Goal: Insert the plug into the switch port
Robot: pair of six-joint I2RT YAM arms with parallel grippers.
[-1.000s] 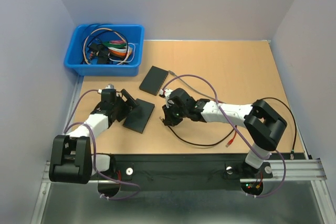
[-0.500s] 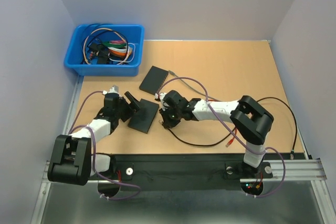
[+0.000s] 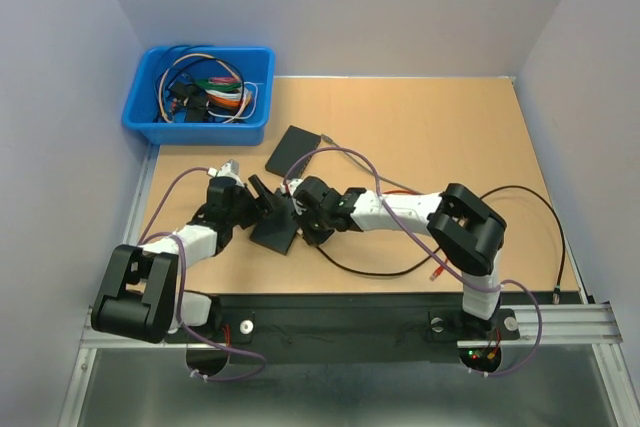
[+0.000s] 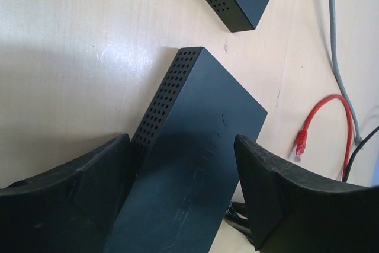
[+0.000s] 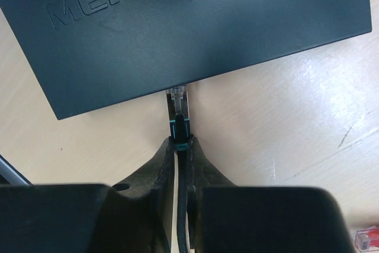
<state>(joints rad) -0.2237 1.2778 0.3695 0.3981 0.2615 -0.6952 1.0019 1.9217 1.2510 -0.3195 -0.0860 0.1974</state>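
Note:
A black network switch lies flat on the table between the two fingers of my left gripper. That gripper is open and straddles the switch, with a gap on the right side. My right gripper is shut on the black plug at its teal-banded boot. The plug's clear tip sits right at the switch's near edge; the port itself is hidden under that edge. In the top view both grippers, left and right, meet at the switch.
A second black switch lies further back. A blue bin of cables stands at the far left corner. A red-plugged cable lies right of the switch. Another red plug and black cable loops lie near the right arm.
The left gripper has moved right over the switch and its jaws have narrowed a little. The right gripper has carried the plug left up to the switch's edge.

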